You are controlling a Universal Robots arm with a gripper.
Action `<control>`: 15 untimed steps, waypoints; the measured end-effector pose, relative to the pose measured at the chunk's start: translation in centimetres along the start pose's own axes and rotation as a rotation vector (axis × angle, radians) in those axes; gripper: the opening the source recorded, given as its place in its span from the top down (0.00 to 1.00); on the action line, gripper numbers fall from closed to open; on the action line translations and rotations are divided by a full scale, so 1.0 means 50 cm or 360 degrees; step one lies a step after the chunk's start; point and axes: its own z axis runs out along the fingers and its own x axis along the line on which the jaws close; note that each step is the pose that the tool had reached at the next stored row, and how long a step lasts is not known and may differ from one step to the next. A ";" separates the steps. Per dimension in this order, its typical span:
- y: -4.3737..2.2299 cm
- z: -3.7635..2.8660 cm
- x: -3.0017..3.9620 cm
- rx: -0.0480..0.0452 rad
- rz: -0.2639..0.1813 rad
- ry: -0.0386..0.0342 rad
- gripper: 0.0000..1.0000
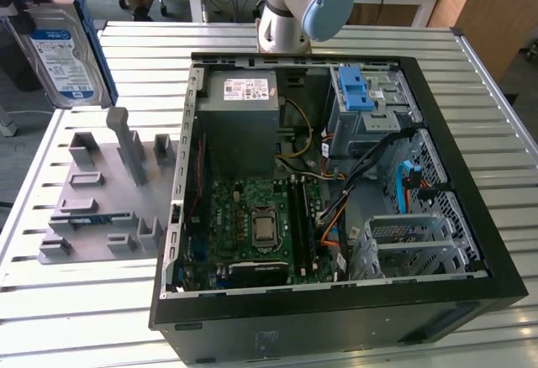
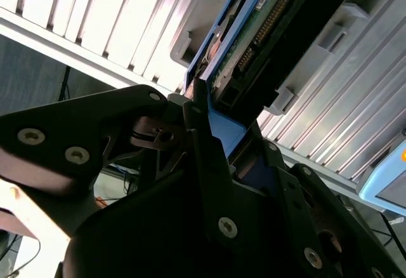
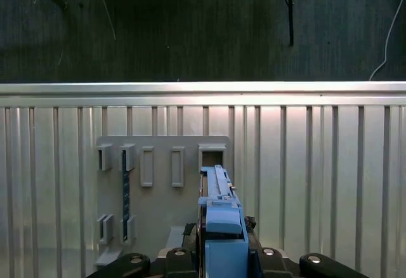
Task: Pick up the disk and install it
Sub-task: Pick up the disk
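Aloft, disk [image 1: 65, 53] clamped in claw [image 2: 222, 122], claw largely cut off

On the table [image 1: 76, 318] the rack [image 1: 92, 208], the disk [image 1: 65, 57] above it — computer case [image 1: 336, 322] beside them, toward the exterior view's right

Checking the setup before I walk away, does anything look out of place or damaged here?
Nothing looks damaged or spilled. The disk is off the grey holder, clamped in the hand and held in the air to the exterior view's left of the open computer case.
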 end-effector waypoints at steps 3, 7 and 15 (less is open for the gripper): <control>0.000 -0.005 0.000 0.0000 0.0000 0.0000 0.64; -0.001 -0.013 0.000 0.0001 0.0000 0.0000 0.64; -0.001 -0.031 0.001 0.0001 0.0000 0.0000 0.64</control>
